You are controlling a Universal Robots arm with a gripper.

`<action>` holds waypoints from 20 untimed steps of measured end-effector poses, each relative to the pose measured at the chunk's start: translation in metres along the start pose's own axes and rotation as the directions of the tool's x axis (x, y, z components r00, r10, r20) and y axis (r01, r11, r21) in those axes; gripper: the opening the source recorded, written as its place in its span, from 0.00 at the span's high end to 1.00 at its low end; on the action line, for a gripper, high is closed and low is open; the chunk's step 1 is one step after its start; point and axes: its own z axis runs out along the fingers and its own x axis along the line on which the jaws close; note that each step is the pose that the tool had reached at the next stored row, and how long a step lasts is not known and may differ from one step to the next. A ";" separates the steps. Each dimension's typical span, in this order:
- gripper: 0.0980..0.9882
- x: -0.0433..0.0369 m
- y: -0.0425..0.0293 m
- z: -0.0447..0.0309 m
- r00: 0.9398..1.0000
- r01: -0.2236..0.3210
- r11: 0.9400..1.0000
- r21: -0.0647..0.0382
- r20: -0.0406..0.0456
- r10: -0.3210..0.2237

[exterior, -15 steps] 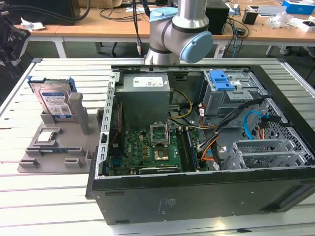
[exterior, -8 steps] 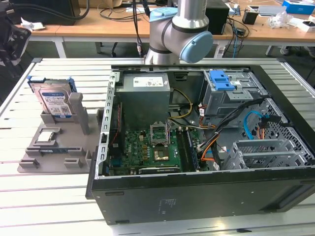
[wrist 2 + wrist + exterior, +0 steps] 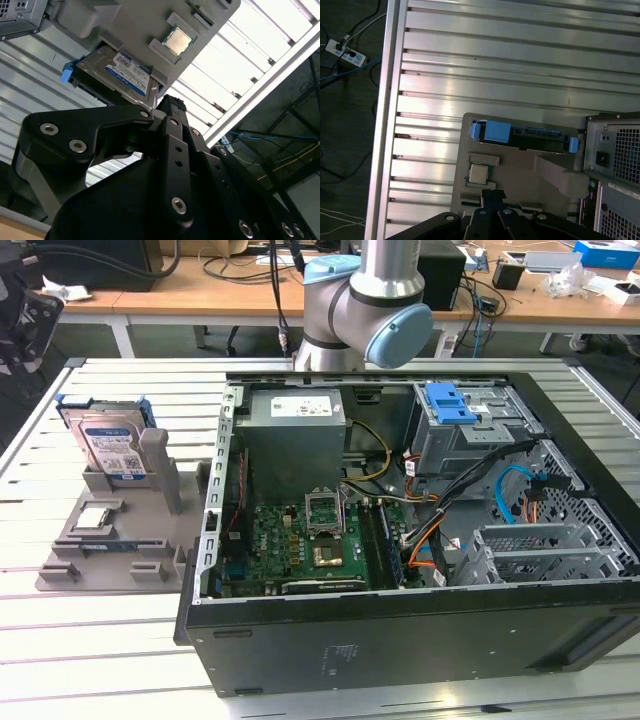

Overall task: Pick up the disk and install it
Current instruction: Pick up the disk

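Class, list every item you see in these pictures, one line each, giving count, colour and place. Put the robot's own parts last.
disk: one, silver with a white-and-blue label, standing in the holder
chip: one, silver, lying in the holder
holder: one, grey, on the table at the exterior view's left of the case
case: one, black, open, on the table
drive bay: one, grey with blue top, inside the case
motherboard: one, green, inside the case
table: one, silver slats
arm: one, grey and light blue, behind the case
claw: one, black, facing the holder
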 end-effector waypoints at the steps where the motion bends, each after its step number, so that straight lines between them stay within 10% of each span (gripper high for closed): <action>1: 0.99 0.0000 0.0000 0.0000 1.000 0.013 1.000 0.000 0.000 -0.013; 20: 0.99 0.0000 0.0000 0.0000 0.971 0.237 0.971 -0.006 -0.003 -0.237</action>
